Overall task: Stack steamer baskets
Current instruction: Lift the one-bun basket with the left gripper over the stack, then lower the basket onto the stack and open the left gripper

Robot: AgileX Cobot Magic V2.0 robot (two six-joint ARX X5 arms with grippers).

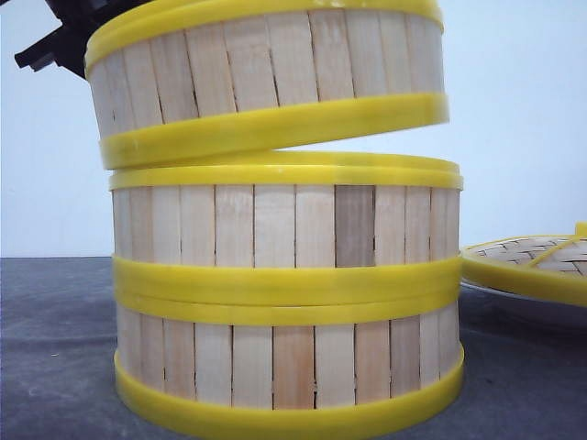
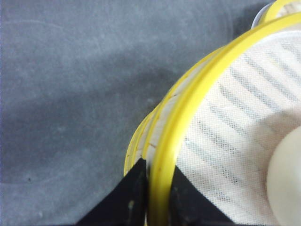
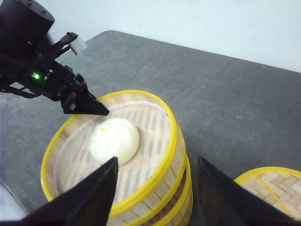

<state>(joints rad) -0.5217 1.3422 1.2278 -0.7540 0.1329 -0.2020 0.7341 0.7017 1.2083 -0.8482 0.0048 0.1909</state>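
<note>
Steamer baskets fill the front view: two sit stacked (image 1: 286, 302) on the grey surface (image 1: 55, 348), and the third basket (image 1: 266, 78) hangs tilted just above them, a white bun (image 3: 114, 140) inside. The left gripper (image 2: 157, 197) has its fingers pinched on that basket's rim. The right gripper (image 3: 157, 190) hovers spread wide, holding nothing. A woven lid (image 1: 532, 261) lies beside the stack.
</note>
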